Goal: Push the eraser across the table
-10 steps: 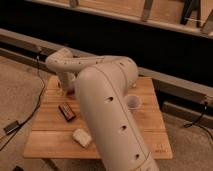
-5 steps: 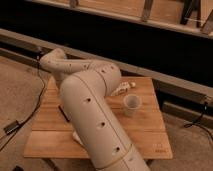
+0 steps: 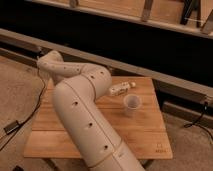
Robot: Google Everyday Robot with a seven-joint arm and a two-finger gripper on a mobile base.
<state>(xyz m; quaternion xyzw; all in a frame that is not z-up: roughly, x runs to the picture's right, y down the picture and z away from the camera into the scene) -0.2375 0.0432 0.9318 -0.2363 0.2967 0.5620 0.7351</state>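
The light-wood plank table (image 3: 145, 136) fills the middle of the camera view. My thick white arm (image 3: 82, 112) rises from the bottom edge and bends left over the table's left half, ending in a joint (image 3: 50, 63) near the far left corner. The gripper is hidden behind or below these links, and no part of it shows. The dark eraser is hidden too, since the arm covers the left part of the table.
A white cup (image 3: 132, 103) stands upright right of centre. A small pale bottle-like thing (image 3: 120, 90) lies just behind it. A dark rail and wall (image 3: 150, 45) run behind the table. A cable and small box (image 3: 11, 127) lie on the floor at left.
The arm has swung left and towards the camera. It now covers the eraser and the pale block that showed on the table's left side one second ago.
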